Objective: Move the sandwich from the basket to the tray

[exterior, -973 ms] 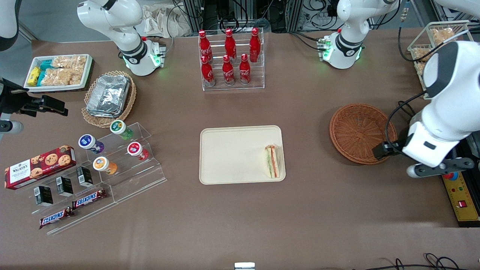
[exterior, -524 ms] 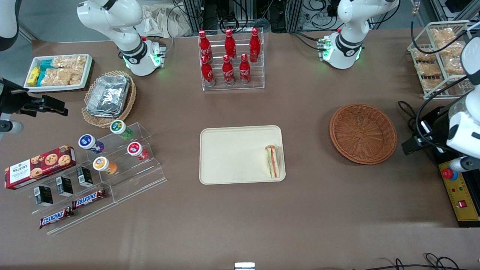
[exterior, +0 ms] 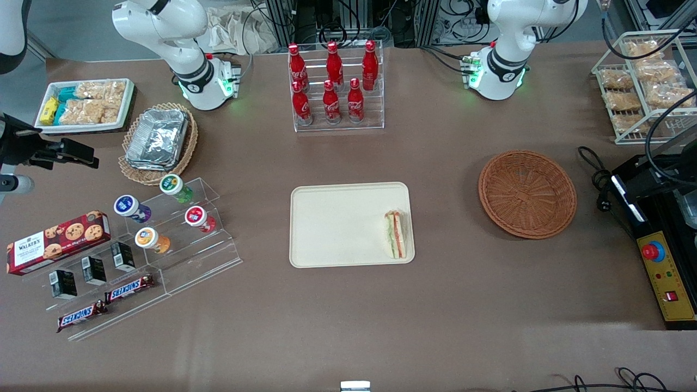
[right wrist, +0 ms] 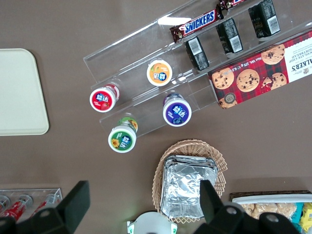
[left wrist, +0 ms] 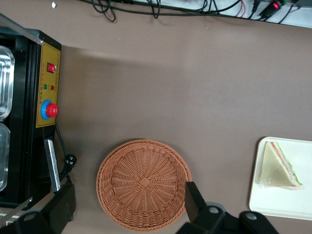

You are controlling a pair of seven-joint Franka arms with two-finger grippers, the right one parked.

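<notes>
- Sandwich (exterior: 396, 234): lying on the tray (exterior: 337, 223), in the corner nearer the front camera at the working arm's end, close against the short rim; layered edge with green and red filling facing up in the front view.
- Same sandwich (left wrist: 279, 166) in the left wrist view: pale triangular face showing, resting on the tray (left wrist: 292, 207), filling stripe along one edge.
- Basket (exterior: 527, 194): on the table, well apart from the tray, toward the working arm's end; round woven floor showing across its whole width.
- Gripper (left wrist: 126, 191): seen in the left wrist view and at the right edge of the front view, held high above the basket (left wrist: 144, 161), off to the side of the tray; fingers (left wrist: 194, 201) spread wide apart, nothing between them, no contact with basket or sandwich.
- Bottle rack (exterior: 336, 87) with red bottles: farther from the front camera than the tray, roughly in line with it.
- Stepped clear stand (exterior: 179, 234) with small cups: toward the parked arm's end of the table from the tray.
- Yellow control panel (exterior: 667, 277) with red button: past the basket from the tray, at the working arm's end.
</notes>
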